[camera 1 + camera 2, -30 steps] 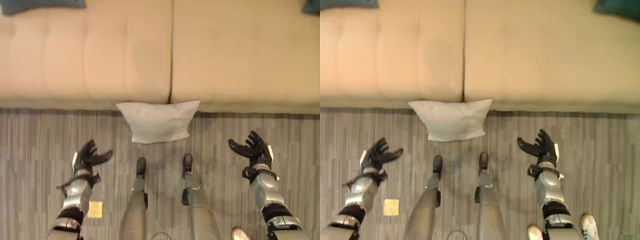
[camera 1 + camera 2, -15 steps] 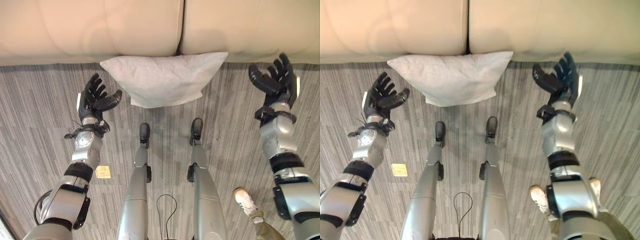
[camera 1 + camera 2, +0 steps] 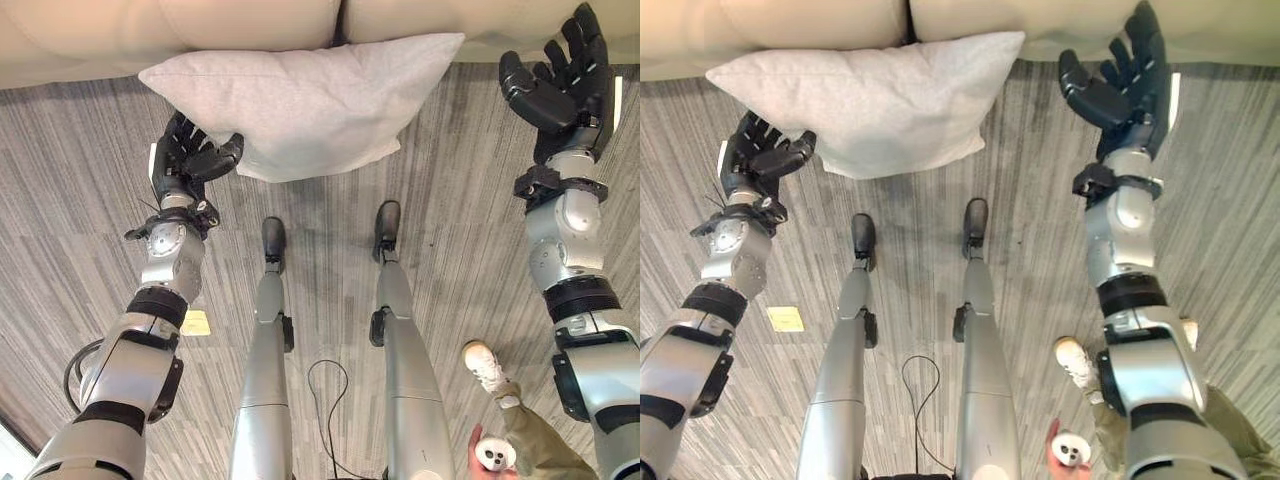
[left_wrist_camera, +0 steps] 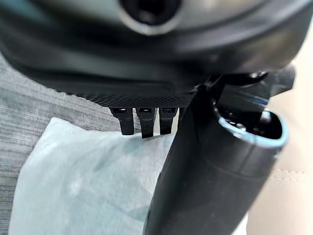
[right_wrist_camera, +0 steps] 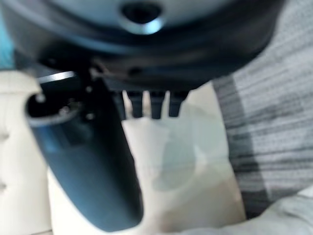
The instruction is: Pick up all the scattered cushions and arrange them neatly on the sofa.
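Observation:
A pale grey cushion lies on the carpet, leaning against the front of the beige sofa. My left hand is at the cushion's lower left edge, fingers loosely spread and the thumb touching the fabric, holding nothing. My right hand is open with its fingers spread, off to the right of the cushion's right corner and apart from it. The cushion lies just past the fingers in the left wrist view. In the right wrist view the sofa's front lies past the straight fingers, and the cushion shows only at the lower right corner.
Grey striped carpet covers the floor. A small yellow tag lies on it by my left arm. A person stands behind at the right: a white shoe and a hand with a small controller.
The camera has dipped and come closer, so sofa and cushion sit higher and larger. Both hands have reached forward; the left has come up to the cushion's left edge.

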Robot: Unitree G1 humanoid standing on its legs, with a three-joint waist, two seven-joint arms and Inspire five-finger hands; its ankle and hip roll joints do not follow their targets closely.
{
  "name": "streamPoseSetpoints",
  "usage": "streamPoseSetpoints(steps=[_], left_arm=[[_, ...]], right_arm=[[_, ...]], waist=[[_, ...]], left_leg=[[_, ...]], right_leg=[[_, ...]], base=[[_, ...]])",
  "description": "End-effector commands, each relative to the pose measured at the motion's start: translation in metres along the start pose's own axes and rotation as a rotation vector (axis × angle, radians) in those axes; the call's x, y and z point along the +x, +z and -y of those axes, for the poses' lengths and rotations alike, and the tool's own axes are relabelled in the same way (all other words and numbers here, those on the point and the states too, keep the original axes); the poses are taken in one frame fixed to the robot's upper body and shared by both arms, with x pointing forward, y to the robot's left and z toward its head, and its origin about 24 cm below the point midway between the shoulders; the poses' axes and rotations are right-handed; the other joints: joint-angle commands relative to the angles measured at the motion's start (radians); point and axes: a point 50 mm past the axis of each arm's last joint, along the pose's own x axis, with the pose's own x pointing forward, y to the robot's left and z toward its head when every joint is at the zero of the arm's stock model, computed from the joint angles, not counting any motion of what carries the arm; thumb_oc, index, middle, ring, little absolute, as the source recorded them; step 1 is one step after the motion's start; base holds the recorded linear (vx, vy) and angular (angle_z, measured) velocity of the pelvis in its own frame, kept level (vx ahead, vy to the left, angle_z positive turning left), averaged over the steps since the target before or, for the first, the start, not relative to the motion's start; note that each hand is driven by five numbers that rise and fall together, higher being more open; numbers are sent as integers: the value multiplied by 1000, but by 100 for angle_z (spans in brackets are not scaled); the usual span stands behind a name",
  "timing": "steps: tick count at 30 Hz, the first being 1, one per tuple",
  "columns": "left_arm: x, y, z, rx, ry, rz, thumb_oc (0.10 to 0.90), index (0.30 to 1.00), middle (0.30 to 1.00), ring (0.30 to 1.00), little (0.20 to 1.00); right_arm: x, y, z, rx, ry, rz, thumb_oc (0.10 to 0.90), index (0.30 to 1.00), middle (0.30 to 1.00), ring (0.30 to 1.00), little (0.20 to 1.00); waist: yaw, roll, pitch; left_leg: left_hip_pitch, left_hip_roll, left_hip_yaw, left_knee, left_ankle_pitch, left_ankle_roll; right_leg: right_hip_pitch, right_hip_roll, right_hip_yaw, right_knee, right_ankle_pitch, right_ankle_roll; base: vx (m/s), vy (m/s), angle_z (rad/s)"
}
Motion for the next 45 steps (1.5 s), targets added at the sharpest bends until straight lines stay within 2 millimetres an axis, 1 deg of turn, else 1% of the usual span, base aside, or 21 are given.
streamPoseSetpoints(steps=[1, 5, 7, 12, 13, 14, 16, 17, 18, 22, 23, 25, 28, 29, 30, 32, 34, 37, 39, 43, 45], left_arm=[[10, 37, 19, -55, -78, 150, 800, 900, 900, 900, 900], [9, 31, 16, -65, -50, 132, 800, 900, 900, 900, 900], [7, 27, 11, -65, -30, 125, 800, 900, 900, 900, 900], [7, 27, 11, -65, -30, 124, 800, 900, 900, 900, 900], [-2, 15, -11, -78, 53, 108, 800, 900, 900, 900, 900], [-7, 9, -18, -68, 77, 100, 800, 900, 900, 900, 900], [-10, 4, -21, -57, 88, 95, 800, 900, 900, 900, 900], [-10, 4, -21, -57, 88, 94, 800, 900, 900, 900, 900], [-12, 3, -19, -51, 78, 99, 800, 900, 900, 900, 900], [-12, 5, -20, -49, 79, 104, 800, 900, 900, 900, 900], [-8, 14, -17, -34, 69, 129, 800, 900, 900, 900, 900], [-4, 22, -12, -17, 54, 153, 800, 900, 900, 900, 900], [-2, 26, -10, -10, 46, 162, 800, 900, 900, 900, 900], [-1, 26, -9, -6, 41, 158, 800, 900, 900, 900, 900], [-1, 26, -9, -7, 42, 159, 800, 900, 900, 900, 900], [0, 27, -6, -12, 32, 160, 800, 900, 900, 900, 900], [2, 31, -4, -11, 22, 168, 800, 900, 900, 900, 900], [4, 37, 2, -9, 2, 181, 800, 900, 900, 900, 900], [5, 38, 3, -11, -2, 183, 800, 900, 900, 900, 900], [5, 38, 3, -11, -2, 183, 800, 900, 900, 900, 900], [7, 40, 6, -39, 0, 187, 800, 900, 900, 900, 900]], right_arm=[[-12, -24, -68, -23, 335, -106, 800, 900, 900, 900, 900], [-31, -36, -76, 54, 341, -117, 800, 900, 900, 900, 900], [-41, -40, -70, 96, 308, -108, 800, 900, 900, 900, 900], [-41, -40, -70, 96, 307, -108, 800, 900, 900, 900, 900], [-84, -65, -21, 137, 109, -146, 800, 900, 900, 900, 900], [-102, -74, 3, 104, 17, -178, 800, 900, 900, 900, 900], [-113, -83, 19, 80, -68, -211, 800, 900, 900, 900, 900], [-113, -83, 19, 80, -68, -211, 800, 900, 900, 900, 900], [-110, -83, 32, 35, -133, -215, 800, 900, 900, 900, 900], [-106, -82, 36, 18, -155, -209, 800, 900, 900, 900, 900], [-75, -53, 46, -48, -203, -98, 800, 900, 900, 900, 900], [-52, -29, 44, -81, -208, -5, 800, 900, 900, 900, 900], [-42, -19, 36, -80, -177, 29, 800, 900, 900, 900, 900], [-37, -16, 28, -92, -131, 34, 800, 900, 900, 900, 900], [-36, -16, 27, -92, -130, 34, 800, 900, 900, 900, 900], [-31, -12, 17, -109, -79, 43, 800, 900, 900, 900, 900], [-25, -8, 4, -129, -5, 45, 800, 900, 900, 900, 900], [-24, -11, -17, -130, 116, 23, 800, 900, 900, 900, 900], [-24, -11, -23, -119, 148, 20, 800, 900, 900, 900, 900], [-24, -11, -23, -119, 148, 20, 800, 900, 900, 900, 900], [-24, -14, -36, -93, 201, 6, 800, 900, 900, 900, 900]], waist=[[18, 33, -10], [5, 19, -10], [-2, 11, -11], [-2, 11, -11], [-41, -16, -11], [-48, -27, -20], [-51, -30, -30], [-51, -30, -30], [-51, -30, -37], [-49, -30, -40], [-42, -24, -46], [-34, -13, -43], [-30, -8, -40], [-25, -7, -40], [-26, -7, -40], [-22, -6, -41], [-17, -6, -40], [-13, -5, -35], [-12, -6, -33], [-12, -6, -33], [-9, -6, -31]], left_leg=[[-33, -44, -35, -43, -6, 18], [-36, -47, -35, -34, -13, 23], [-31, -47, -35, -33, -14, 23], [-30, -47, -35, -33, -14, 23], [-11, -47, -32, -35, -22, 22], [0, -46, -33, -42, -24, 20], [6, -48, -36, -47, -25, 18], [7, -48, -36, -47, -25, 18], [6, -50, -39, -48, -26, 17], [6, -52, -40, -48, -27, 17], [-3, -60, -40, -53, -31, 18], [-13, -64, -42, -58, -30, 19], [-19, -65, -43, -60, -29, 20], [-21, -67, -43, -59, -28, 22], [-21, -67, -43, -59, -28, 22], [-26, -69, -45, -57, -28, 24], [-30, -68, -44, -56, -27, 24], [-35, -69, -45, -58, -23, 24], [-37, -69, -44, -58, -23, 24], [-37, -69, -44, -58, -23, 24], [-38, -70, -44, -59, -22, 25]], right_leg=[[-39, -34, 39, 149, -133, 98], [-39, -29, 38, 145, -132, 97], [-32, -29, 39, 141, -129, 96], [-32, -29, 39, 141, -129, 96], [-8, -30, 35, 120, -122, 98], [9, -32, 31, 101, -116, 99], [22, -35, 28, 84, -110, 101], [22, -35, 28, 84, -110, 101], [29, -38, 29, 74, -106, 103], [30, -39, 30, 71, -106, 104], [25, -42, 40, 61, -102, 108], [17, -43, 45, 54, -100, 109], [13, -45, 46, 53, -98, 110], [12, -44, 48, 51, -99, 110], [11, -44, 48, 51, -99, 110], [8, -42, 51, 52, -100, 108], [3, -42, 51, 50, -98, 108], [-3, -41, 52, 49, -97, 107], [-5, -40, 52, 49, -98, 107], [-5, -40, 52, 49, -98, 107], [-7, -39, 53, 48, -97, 106]], base=[[0, 0, 0], [13, 29, 1], [14, 40, 0], [4, 17, 0], [32, 81, 3], [41, 84, 6], [19, 3, 11], [10, -2, 14], [4, -3, 13], [1, -2, 5], [0, 0, 0], [17, 26, -4], [8, 3, -1], [0, 0, 0], [0, 0, 0], [0, 0, 0], [0, 0, 0], [0, 0, 0], [3, 0, 2], [0, 0, 0], [15, 32, 0]])
